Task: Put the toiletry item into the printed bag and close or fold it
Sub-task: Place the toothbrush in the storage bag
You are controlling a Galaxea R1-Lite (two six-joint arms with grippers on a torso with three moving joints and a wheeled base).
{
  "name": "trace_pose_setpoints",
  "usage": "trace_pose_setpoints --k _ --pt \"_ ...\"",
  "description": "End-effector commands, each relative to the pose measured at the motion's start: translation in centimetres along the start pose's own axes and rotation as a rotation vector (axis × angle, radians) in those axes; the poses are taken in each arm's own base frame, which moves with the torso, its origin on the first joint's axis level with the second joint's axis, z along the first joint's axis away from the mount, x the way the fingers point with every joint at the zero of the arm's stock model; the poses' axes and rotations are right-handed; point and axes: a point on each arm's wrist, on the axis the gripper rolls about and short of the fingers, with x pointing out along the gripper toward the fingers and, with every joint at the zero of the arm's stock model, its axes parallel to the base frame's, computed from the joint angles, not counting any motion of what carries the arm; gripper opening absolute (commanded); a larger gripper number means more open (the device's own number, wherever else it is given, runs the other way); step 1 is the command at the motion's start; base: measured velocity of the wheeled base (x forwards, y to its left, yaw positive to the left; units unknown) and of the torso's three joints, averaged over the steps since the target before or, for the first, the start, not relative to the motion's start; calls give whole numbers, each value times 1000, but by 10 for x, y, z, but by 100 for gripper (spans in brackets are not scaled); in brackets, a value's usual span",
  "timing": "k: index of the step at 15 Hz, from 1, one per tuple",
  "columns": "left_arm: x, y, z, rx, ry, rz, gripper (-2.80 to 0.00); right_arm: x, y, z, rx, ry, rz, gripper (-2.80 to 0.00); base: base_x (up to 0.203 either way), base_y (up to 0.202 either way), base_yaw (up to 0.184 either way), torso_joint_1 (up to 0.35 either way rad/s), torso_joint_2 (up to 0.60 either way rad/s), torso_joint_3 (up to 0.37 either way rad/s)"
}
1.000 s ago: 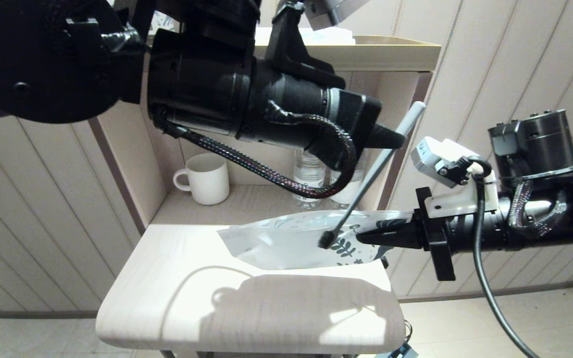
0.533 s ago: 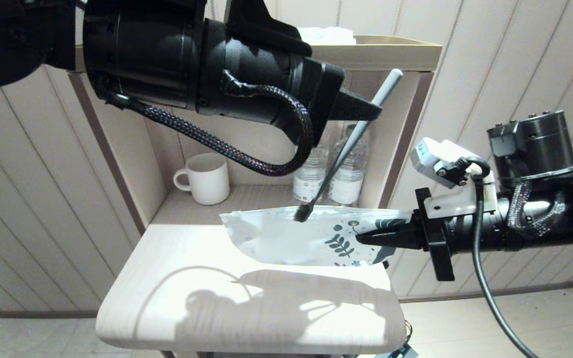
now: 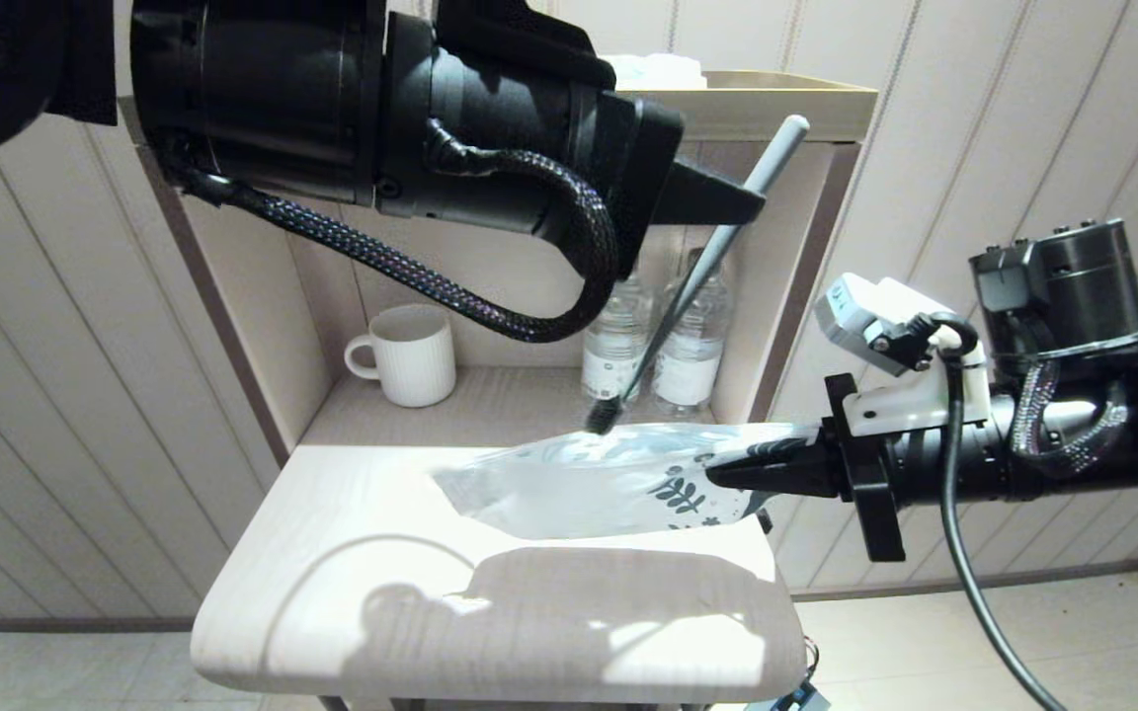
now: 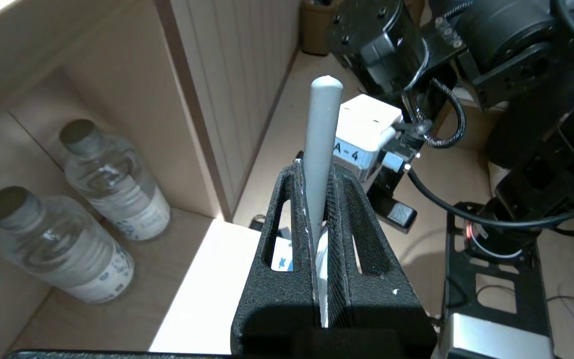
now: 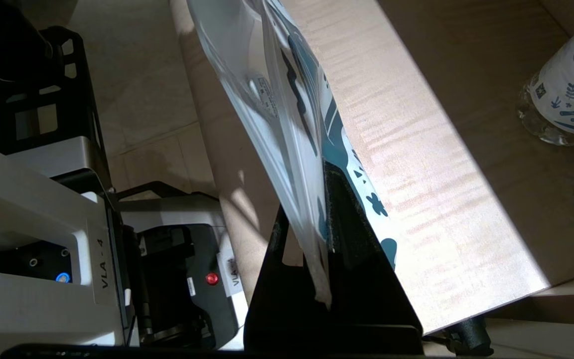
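The printed bag (image 3: pixel 579 484) (image 5: pixel 287 94), a soft white pouch with blue leaf print at its right end, is held by that end just above the pale table (image 3: pixel 332 553). My right gripper (image 3: pixel 727 476) (image 5: pixel 324 199) is shut on that printed end. My left gripper (image 3: pixel 745 207) (image 4: pixel 319 174) is shut on a grey toothbrush (image 3: pixel 717 247) (image 4: pixel 320 144). The brush slants down, its dark bristle head (image 3: pixel 601 417) at the bag's upper edge. I cannot tell whether the head touches the bag.
Behind the table is a shelf niche with a white ribbed mug (image 3: pixel 409 355) and two water bottles (image 3: pixel 614 346) (image 4: pixel 112 174). A tray (image 3: pixel 747 99) tops the shelf. The right arm's camera housing (image 3: pixel 885 316) sits close to the bag.
The left gripper lifted the toothbrush, so its head went from in front of the bag's printed part to the bag's upper edge. The bag now lies flatter.
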Motion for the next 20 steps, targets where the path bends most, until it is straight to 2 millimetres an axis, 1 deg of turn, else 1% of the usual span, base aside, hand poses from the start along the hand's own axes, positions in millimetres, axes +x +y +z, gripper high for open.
trace_pose_setpoints --k 1,6,11,15,20 --pt "5 1 -5 -9 17 -8 -280 1 0 0 -2 -1 5 -280 0 0 0 0 0 0" --pt "5 1 -5 -10 19 -9 -280 2 -1 -1 0 1 6 -280 0 0 0 0 0 0" --pt "13 2 -19 -17 66 -20 -280 2 -2 -1 4 3 5 -280 0 0 0 0 0 0" --pt "23 5 -36 -10 120 -29 -280 3 -2 -2 3 5 7 -280 0 0 0 0 0 0" --pt "24 2 -52 39 179 -50 -280 5 -3 -3 9 8 9 -280 0 0 0 0 0 0"
